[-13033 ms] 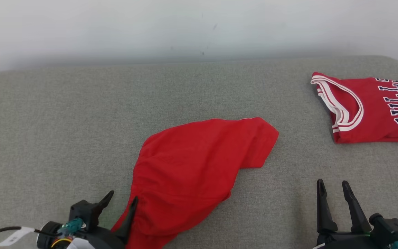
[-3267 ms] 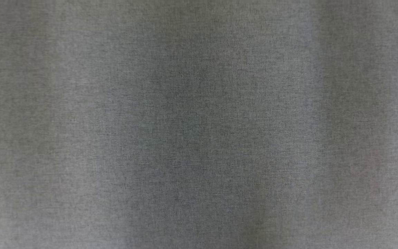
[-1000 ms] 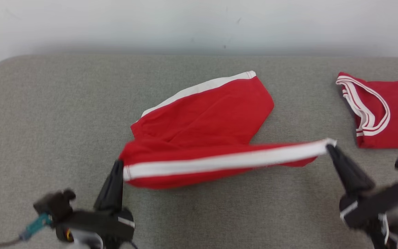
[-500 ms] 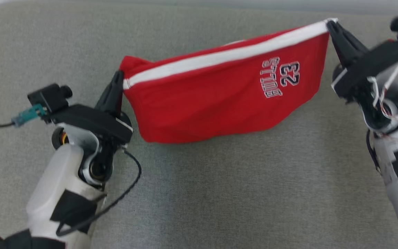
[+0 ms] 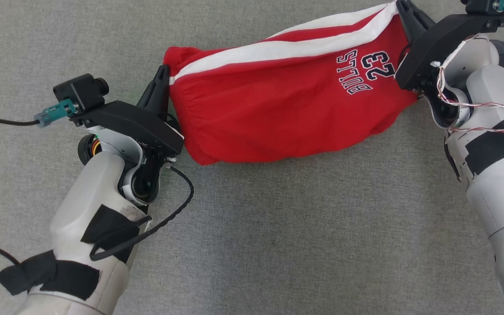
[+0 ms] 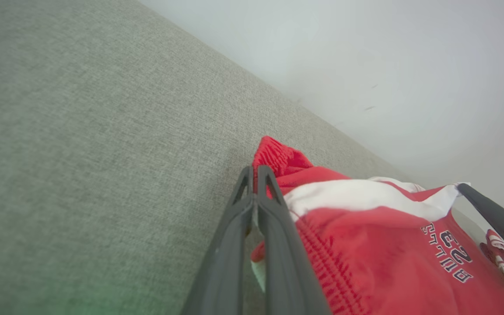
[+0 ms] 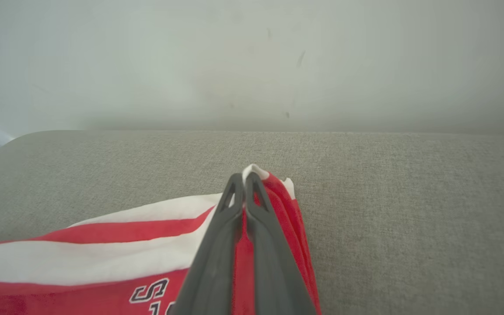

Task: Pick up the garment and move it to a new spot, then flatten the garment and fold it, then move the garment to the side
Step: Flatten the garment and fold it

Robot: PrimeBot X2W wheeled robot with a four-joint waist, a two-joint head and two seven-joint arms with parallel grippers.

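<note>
Quick status from my end of the teleop. Both hands are clamped fully closed, and each one has a corner of the red Bulls shorts (image 5: 278,100) pinched between its fingers.

The left hand (image 5: 162,69) has the gathered elastic end, right where the white side stripe starts. In the left wrist view the two fingers of that hand (image 6: 254,169) are pressed together, with a bunch of red cloth sticking up past the tips. The rest of the shorts (image 6: 387,249) spreads away to that view's right.

The right hand (image 5: 401,4) has the opposite end at the top edge of the head view. In its own wrist view the hand (image 7: 243,176) is closed on the corner of the white stripe, and the shorts (image 7: 103,258) trail off to the lower left.

So the shorts are stretched between the two hands, white stripe along the far edge. The "BULLS 23" print is close to the right hand and the red body sags toward me. They're over the grey fabric surface (image 5: 278,245), but I can't tell if the low edge is touching it.

The left wrist view also catches a bit of another red-and-white garment (image 6: 501,258) past the right hand (image 6: 464,188). A pale wall (image 7: 252,57) sits behind the surface.
</note>
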